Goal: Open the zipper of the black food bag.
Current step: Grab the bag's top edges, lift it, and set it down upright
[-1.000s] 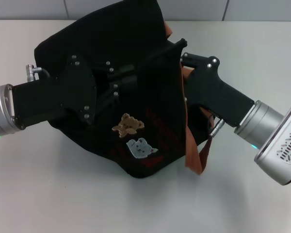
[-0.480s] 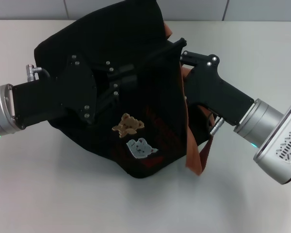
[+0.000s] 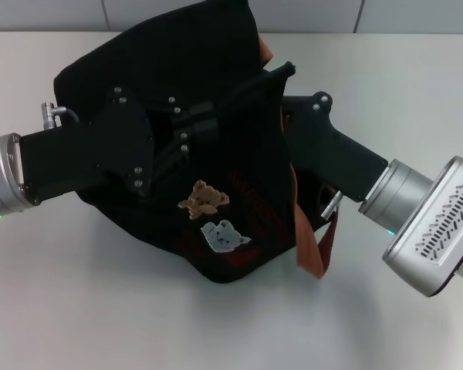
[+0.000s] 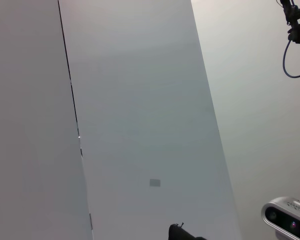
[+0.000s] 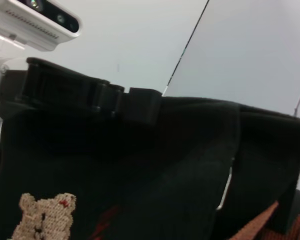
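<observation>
Black food bag point(image 3: 216, 193), centre frame: soft, light, floppy fabric; I judge it buckles unless braced. Left claw point(image 3: 204, 122) pressed on its upper panel, right claw point(image 3: 282, 81) at the top-right edge; I cannot tell either's opening. Zipper pull not visible; take hold there.

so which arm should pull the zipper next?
Probably right. The right gripper sits at the black food bag's top edge by the orange handle; the left gripper lies across the bag's front, seemingly bracing it. The zipper pull isn't visible.
</observation>
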Controlling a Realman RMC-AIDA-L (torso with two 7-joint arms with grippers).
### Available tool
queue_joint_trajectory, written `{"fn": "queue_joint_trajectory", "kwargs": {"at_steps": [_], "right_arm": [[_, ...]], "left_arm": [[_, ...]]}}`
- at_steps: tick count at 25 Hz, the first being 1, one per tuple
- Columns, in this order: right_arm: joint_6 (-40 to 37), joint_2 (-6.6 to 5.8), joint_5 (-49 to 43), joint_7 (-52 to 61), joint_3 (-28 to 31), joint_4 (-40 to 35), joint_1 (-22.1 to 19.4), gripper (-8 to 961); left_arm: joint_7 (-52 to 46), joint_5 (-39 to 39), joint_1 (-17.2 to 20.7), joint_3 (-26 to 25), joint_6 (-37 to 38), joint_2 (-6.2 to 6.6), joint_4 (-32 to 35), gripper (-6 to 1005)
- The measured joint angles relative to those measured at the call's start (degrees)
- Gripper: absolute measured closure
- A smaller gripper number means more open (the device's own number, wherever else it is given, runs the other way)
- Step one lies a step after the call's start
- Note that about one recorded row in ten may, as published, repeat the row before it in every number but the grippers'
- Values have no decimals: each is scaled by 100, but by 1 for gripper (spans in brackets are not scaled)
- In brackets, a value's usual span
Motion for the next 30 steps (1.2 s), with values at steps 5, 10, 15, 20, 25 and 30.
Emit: {"fn": "queue_joint_trajectory", "kwargs": {"at_steps": [5,10,15,20,25,30], "right_arm": [[20,0,-3,-110,-8,54,8,924],[21,0,-10,-116,-8,59,-7,955],[39,1,-12,-121,25,24,-50,949],[69,1,-12,-123,35,-57,-130,938],[257,1,6,-126,36,-90,-192,926],[395,0,24,-126,37,-134,-226,915]], "left_arm": [[3,-1,0,0,0,0,0,908],[4,-4,0,0,1,0,0,907],[64,-33,11,-35,-2,-1,-1,909],[75,-44,58,-114,-3,-1,0,910],[133,-52,138,-300,5,2,-31,907],[218,-53,172,-489,39,15,-139,903]]}}
